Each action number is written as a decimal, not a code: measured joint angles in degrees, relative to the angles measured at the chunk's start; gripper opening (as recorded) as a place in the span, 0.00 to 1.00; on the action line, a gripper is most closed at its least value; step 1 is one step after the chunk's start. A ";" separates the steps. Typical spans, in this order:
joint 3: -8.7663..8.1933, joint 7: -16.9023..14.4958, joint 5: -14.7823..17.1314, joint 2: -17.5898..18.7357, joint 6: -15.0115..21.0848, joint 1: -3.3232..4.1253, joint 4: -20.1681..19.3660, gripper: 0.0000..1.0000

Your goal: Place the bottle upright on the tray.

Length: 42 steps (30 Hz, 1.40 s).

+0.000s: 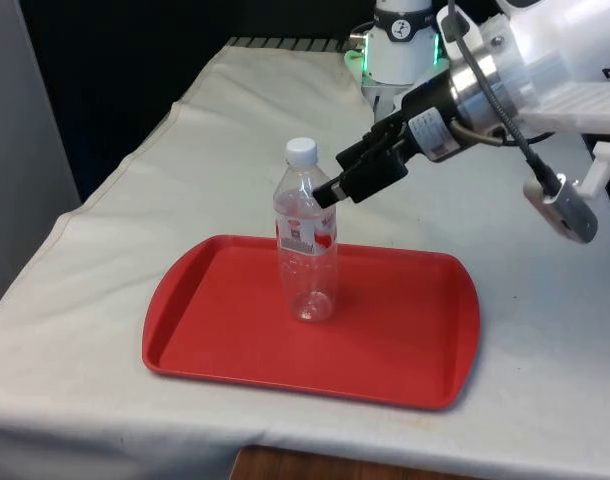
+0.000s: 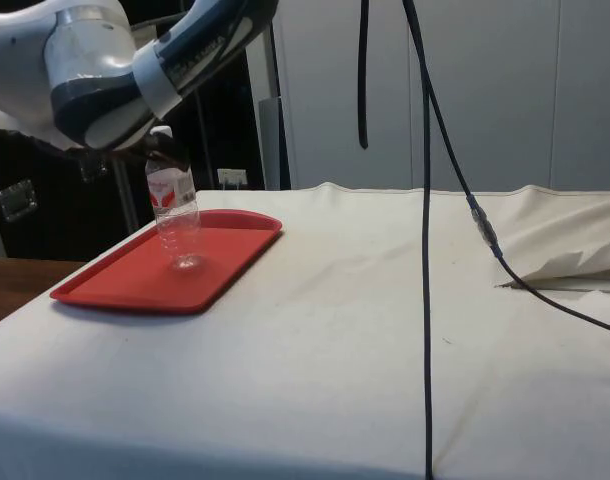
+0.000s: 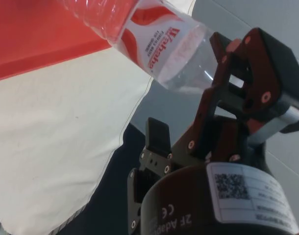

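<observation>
Under the jaws, white cloth [image 1: 135, 220] over the table, then red tray [image 1: 405, 340] lying flat. Standing upright on tray, just before the jaws: clear bottle [image 1: 306, 250] with white cap and red-and-white label. Black gripper [image 1: 330, 190] beside bottle's shoulder, fingers spread apart, one touching or nearly touching the bottle, nothing clamped between.
</observation>
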 measured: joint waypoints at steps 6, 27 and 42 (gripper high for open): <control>0.29 0.00 0.00 0.00 -1.15 0.11 0.97 1.00; 1.09 -0.11 0.00 -0.11 -6.13 0.46 5.16 1.00; 1.20 -0.40 0.00 -0.23 -9.63 0.80 8.48 1.00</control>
